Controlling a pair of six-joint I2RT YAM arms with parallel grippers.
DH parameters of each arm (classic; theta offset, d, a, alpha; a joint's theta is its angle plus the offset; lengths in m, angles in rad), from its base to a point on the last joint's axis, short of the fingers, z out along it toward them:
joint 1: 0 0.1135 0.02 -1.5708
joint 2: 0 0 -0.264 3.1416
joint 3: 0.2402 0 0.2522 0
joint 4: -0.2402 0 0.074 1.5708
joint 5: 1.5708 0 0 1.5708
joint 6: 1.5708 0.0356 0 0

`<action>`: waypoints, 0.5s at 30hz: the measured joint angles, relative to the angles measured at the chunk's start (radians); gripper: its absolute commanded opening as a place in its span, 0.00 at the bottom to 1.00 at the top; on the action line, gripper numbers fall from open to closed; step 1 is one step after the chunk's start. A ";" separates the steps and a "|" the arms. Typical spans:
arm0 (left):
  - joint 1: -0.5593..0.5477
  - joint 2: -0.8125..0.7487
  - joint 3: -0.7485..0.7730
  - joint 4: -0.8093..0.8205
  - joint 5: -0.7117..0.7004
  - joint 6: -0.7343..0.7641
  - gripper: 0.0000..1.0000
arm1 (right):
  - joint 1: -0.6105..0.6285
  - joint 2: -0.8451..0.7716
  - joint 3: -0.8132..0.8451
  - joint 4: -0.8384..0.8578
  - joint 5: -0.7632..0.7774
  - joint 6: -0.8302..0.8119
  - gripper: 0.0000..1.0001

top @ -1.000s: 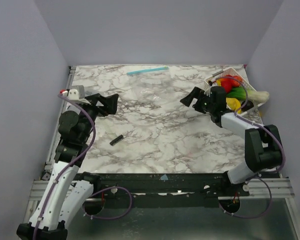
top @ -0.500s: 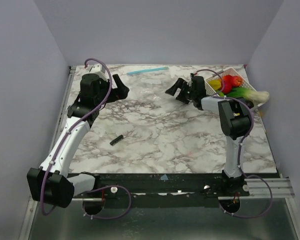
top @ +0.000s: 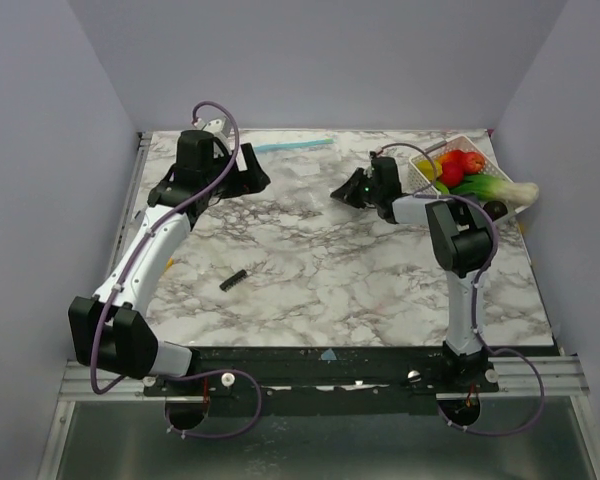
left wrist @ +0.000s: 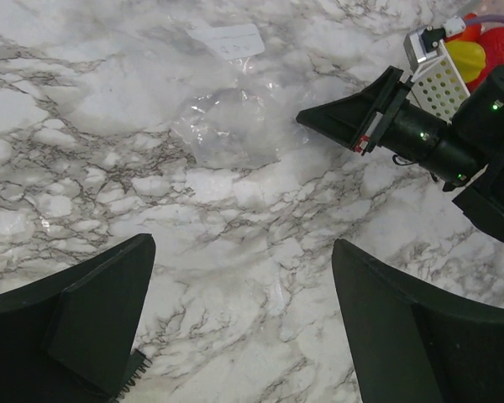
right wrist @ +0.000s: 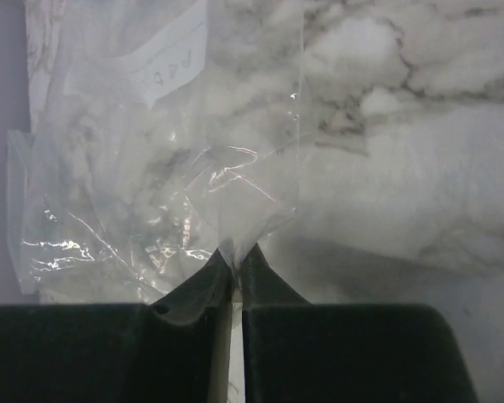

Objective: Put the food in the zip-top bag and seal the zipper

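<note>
Right gripper (right wrist: 233, 262) is clamped on a corner of the clear zip-top bag (right wrist: 168, 176), which lies on the marble table (right wrist: 403, 126) near the back wall. Left gripper (left wrist: 239, 252) hovers just beside the bag, jaws spread wide, grasping nothing. Food (top: 465, 162) sits in the white basket (top: 420, 160), far right.

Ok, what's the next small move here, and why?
Probably ease the left gripper forward onto the zip-top bag: the right gripper pinches one corner, the left hangs open short of it, and the food sits in the basket.
</note>
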 measured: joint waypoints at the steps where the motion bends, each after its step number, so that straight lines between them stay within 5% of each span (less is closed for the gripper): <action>1: -0.006 -0.010 -0.013 0.007 0.008 0.009 0.87 | 0.003 -0.011 -0.023 0.012 -0.006 -0.002 0.01; 12: -0.105 -0.088 -0.089 0.003 0.139 0.087 0.84 | 0.174 -0.565 -0.753 0.074 -0.055 -0.043 0.02; 15: -0.103 -0.089 -0.089 0.009 0.161 0.087 0.83 | 0.209 -0.675 -0.865 -0.006 -0.071 -0.078 0.09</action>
